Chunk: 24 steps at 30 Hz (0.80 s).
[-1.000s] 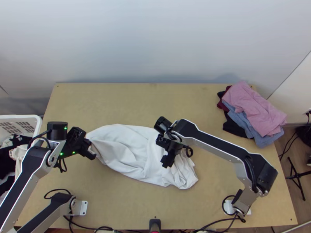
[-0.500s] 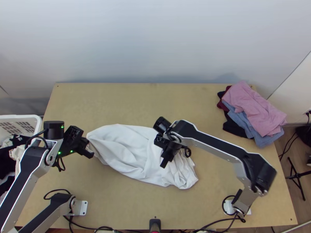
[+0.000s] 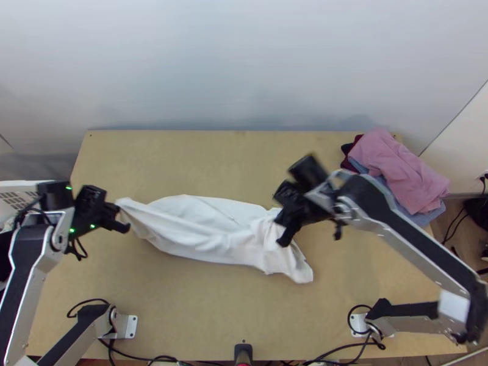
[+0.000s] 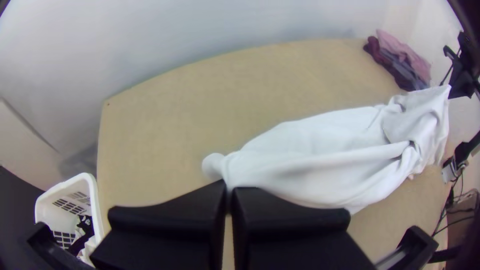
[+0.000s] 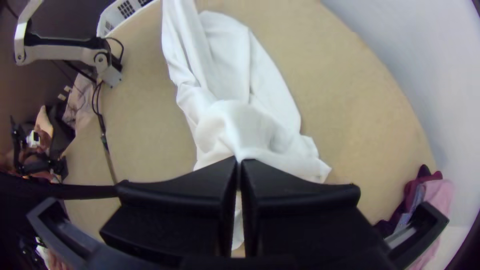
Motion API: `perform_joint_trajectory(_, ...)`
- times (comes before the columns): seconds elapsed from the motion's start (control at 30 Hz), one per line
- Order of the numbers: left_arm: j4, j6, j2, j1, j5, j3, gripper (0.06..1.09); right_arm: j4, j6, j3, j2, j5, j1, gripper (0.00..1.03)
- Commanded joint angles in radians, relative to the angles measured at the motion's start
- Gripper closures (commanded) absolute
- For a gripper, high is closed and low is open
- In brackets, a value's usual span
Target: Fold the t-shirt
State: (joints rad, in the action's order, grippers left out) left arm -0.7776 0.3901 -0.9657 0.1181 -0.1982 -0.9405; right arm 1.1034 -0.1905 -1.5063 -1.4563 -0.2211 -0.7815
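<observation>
Leftmost, white plastic basket (image 4: 93, 190): latticed walls, beside the desk.
Black flat-fingered left gripper (image 4: 230, 187): closed on one end of the shirt, the cloth gathered into a narrow pinch.
White T-shirt (image 3: 195, 232): over the middle of the smooth, light wooden desk (image 3: 183, 311), its long axis running between the grippers; soft fabric, long creases on the left, a rumpled right end, not neatly folded.
Black flat-fingered right gripper (image 5: 238, 162): pinching the bunched part, a loose flap hanging past it; this arm is nearer the messy end, the shirt lying to its left. The coming move probably needs an even pull along that axis; a one-sided tug could skew the cloth.
Pile of pink, blue-grey and maroon clothes (image 3: 396, 165): limp layers, far right corner.
</observation>
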Motion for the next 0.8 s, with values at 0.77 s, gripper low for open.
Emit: perform_joint_trajectory(0.77, -0.322, -0.241, -0.289, 0.147, -0.204, -1.110, 1.03, -0.235, 0.039, -0.370, 0.298, 0.318, 0.191, 1.00)
